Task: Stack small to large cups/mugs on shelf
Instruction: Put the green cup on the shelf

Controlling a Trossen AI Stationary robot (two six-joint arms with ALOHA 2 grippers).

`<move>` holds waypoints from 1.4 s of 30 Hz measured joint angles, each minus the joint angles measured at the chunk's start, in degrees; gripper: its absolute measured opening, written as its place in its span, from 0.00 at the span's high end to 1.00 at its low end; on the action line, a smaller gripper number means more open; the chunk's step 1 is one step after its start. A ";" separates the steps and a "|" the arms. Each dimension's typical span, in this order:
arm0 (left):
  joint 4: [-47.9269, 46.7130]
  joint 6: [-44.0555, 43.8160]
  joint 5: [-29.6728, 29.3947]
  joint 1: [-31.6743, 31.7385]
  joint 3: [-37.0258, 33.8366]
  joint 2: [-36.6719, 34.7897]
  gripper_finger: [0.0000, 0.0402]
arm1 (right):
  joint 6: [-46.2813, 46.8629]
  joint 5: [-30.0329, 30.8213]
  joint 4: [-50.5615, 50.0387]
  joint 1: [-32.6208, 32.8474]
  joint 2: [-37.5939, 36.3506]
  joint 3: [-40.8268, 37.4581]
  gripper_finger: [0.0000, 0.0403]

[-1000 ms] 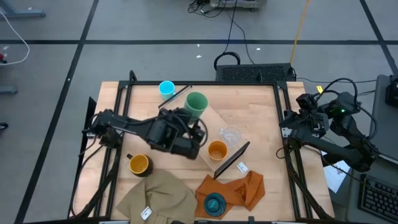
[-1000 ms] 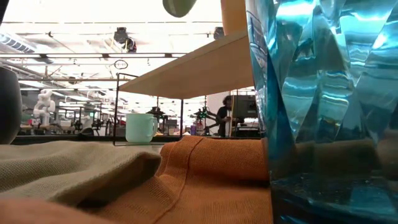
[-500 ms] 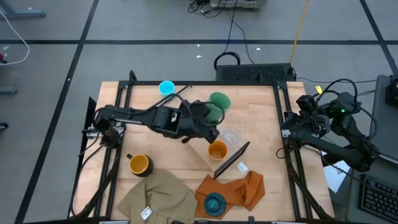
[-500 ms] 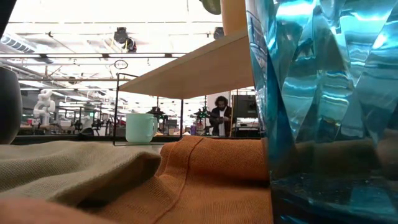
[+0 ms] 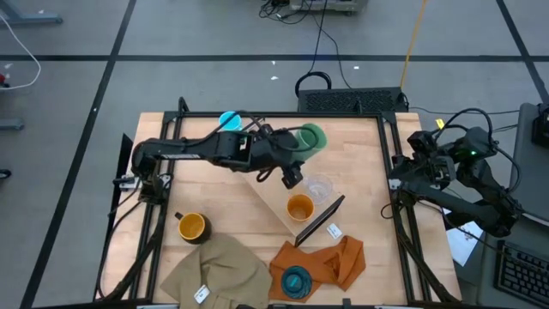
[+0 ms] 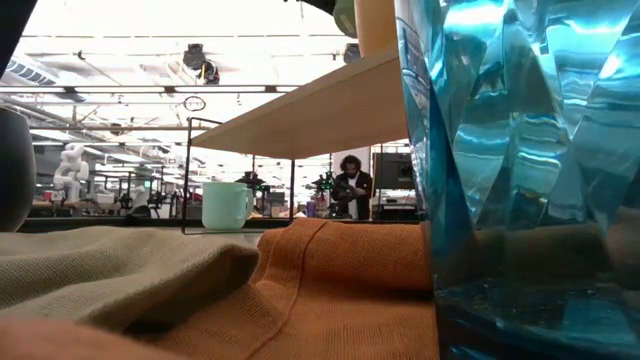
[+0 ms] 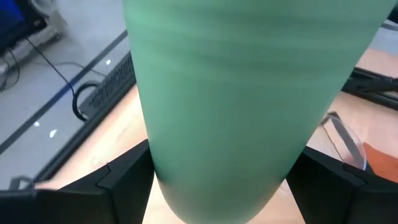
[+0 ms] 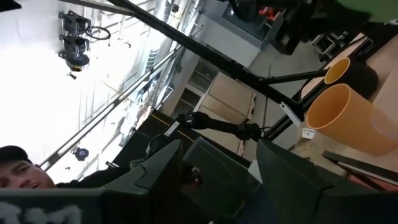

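Note:
My left gripper (image 5: 296, 153) is shut on the green cup (image 5: 309, 137) and holds it above the shelf's far end. The shelf (image 5: 273, 199) is a light plank lying slantwise mid-table. The orange cup (image 5: 299, 207) and the clear tumbler (image 5: 319, 186) stand on it. The light-blue mug (image 5: 229, 120) stands at the far edge. The dark mug (image 5: 191, 227) stands near left. The teal cup (image 5: 296, 281) sits on the orange cloth (image 5: 339, 260). My right gripper (image 8: 221, 165) is open, parked off the table's right edge. My left gripper pinches the green cup's side wall (image 7: 155, 155) between its two fingers (image 7: 124, 183), at the cup's narrower end. The cup runs on beyond the fingers. It is lifted clear and tilted, with its mouth (image 5: 312, 135) turned toward the table's far right.
A tan cloth (image 5: 219, 270) lies at the near edge, left of the orange cloth. A white tag (image 5: 334, 230) lies by the shelf's black wire bracket (image 5: 322, 219). Black frame bars run along the table's left and right sides. A person (image 6: 350, 190) shows in the room beyond.
My left gripper has swung toward the table's right edge with the green cup, rolling at the wrist. The cup has stayed clear of the table throughout.

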 joint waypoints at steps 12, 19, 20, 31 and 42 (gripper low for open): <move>14.67 5.38 0.04 -0.13 -0.02 -2.12 0.23 | 0.48 1.83 0.05 0.00 -0.02 0.00 0.51; 17.17 7.50 0.72 -0.19 -0.02 -3.65 0.23 | 2.84 1.88 0.04 0.00 0.00 0.00 0.51; 17.16 7.82 0.27 -0.46 -0.08 -4.33 0.23 | 2.97 1.88 0.05 0.00 0.00 0.00 0.51; 29.47 17.62 1.72 -3.87 0.02 -17.22 0.23 | 3.05 4.79 0.06 0.00 0.00 0.00 0.51; 40.66 26.57 4.30 -8.22 -4.56 -25.97 0.23 | 2.55 9.08 1.63 -0.02 0.66 0.00 0.51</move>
